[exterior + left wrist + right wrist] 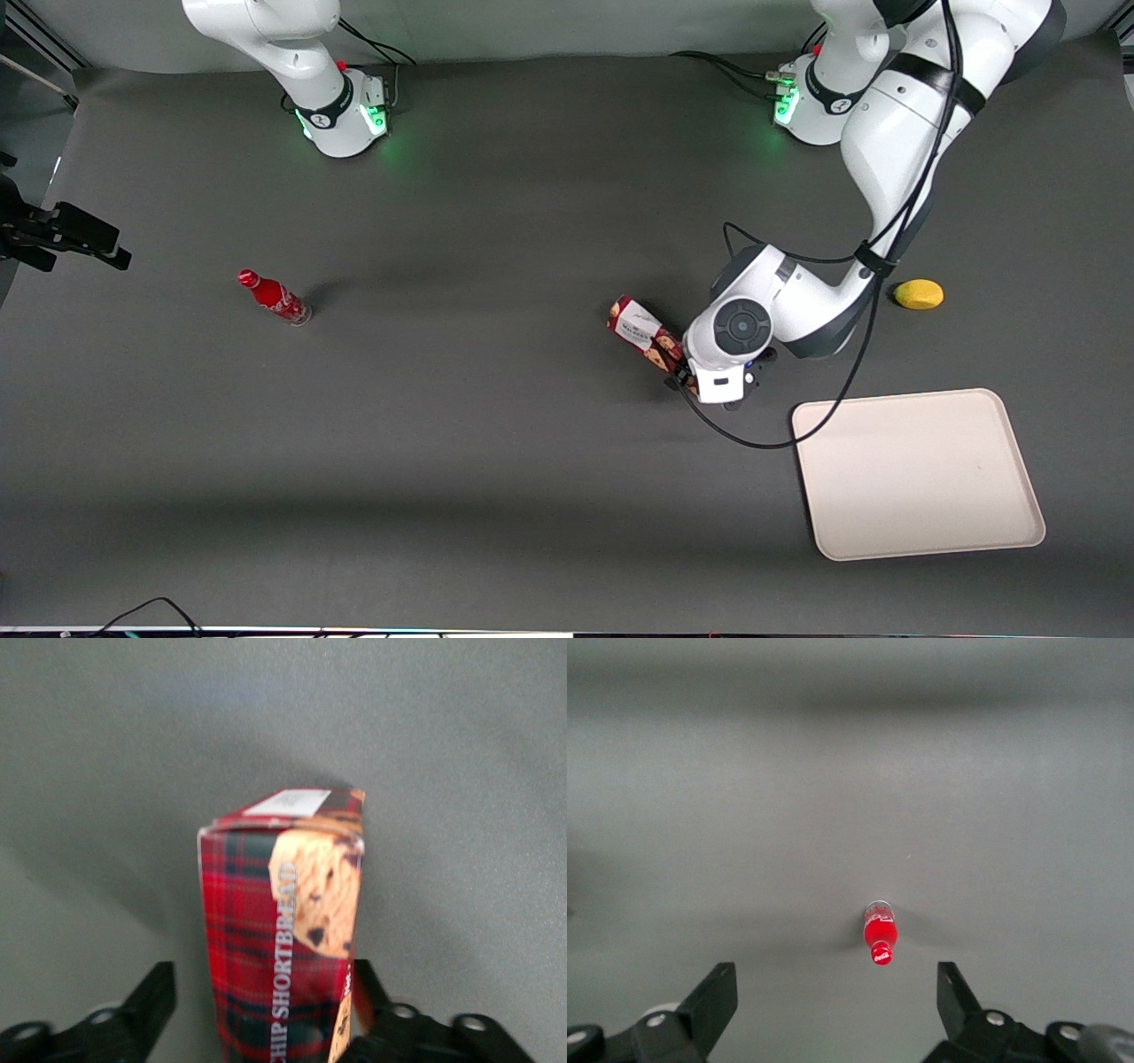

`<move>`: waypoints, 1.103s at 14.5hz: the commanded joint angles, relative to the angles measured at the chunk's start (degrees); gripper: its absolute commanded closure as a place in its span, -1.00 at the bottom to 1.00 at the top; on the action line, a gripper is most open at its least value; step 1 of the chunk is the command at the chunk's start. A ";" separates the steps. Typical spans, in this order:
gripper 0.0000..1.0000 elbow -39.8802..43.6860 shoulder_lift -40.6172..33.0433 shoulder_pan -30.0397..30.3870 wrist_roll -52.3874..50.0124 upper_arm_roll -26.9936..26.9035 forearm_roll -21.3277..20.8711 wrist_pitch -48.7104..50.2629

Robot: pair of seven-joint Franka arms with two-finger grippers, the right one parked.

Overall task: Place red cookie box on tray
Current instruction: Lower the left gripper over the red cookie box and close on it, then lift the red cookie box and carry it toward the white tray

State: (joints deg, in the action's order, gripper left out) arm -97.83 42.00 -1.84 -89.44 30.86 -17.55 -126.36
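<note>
A small red bottle [273, 298] stands at mid-height of the frame, toward the parked arm's end of the dark grey table [496, 478]. A yellow lemon [918, 293] lies at the same height, near my gripper [700, 379], toward my end.

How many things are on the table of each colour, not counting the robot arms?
Red: 2, the red cookie box between the fingers of the left gripper, and a small red bottle.
Yellow: 1, a lemon-like fruit.
Cream-white: 1, the tray.
Total: 4.
</note>
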 commanded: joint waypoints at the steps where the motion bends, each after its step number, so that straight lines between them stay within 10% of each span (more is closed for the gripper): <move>1: 1.00 -2.01 -2.45 0.00 -2.58 -0.01 -1.61 -1.17; 8: 1.00 -0.61 -7.09 2.19 2.94 0.08 -1.53 3.20; 16: 1.00 23.00 -14.48 6.14 27.52 -0.27 7.17 36.92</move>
State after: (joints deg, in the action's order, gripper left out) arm -83.88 28.97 3.50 -71.53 30.97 -13.48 -101.29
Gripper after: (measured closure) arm 0.775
